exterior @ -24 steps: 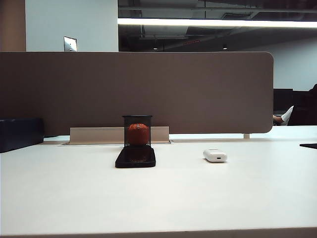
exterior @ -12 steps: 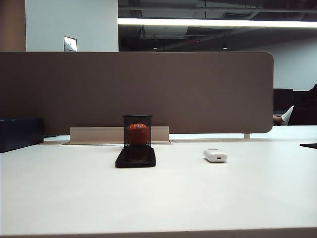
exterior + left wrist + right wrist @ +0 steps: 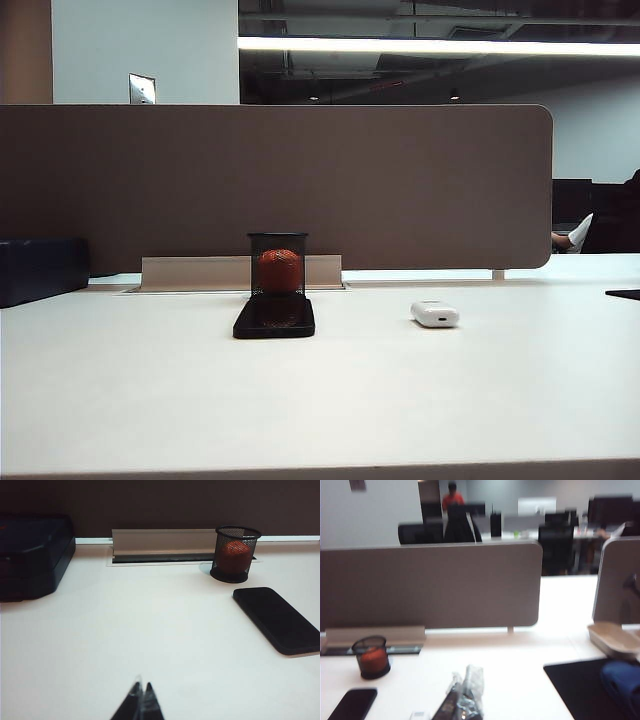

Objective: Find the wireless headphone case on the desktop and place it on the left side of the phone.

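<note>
Exterior view: wireless headphone case (image 3: 435, 314) lying on the white counter (image 3: 400, 390), well right of the phone (image 3: 274, 316), with mesh cup (image 3: 277, 264) just behind the phone. No arms visible there. Left gripper (image 3: 141, 700) low over bare counter, fingers together. Right gripper (image 3: 465, 692) raised, pinched together, empty.

Desktop (image 3: 400, 400): plain white, matte. Lying on it: phone (image 3: 274, 316) flat near centre, black mesh cup (image 3: 277, 264) with orange ball just behind it, wireless headphone case (image 3: 434, 314) well apart to the phone's right. Dark box (image 3: 40, 268) at far left edge; black mat (image 3: 580, 687) at right.
</note>
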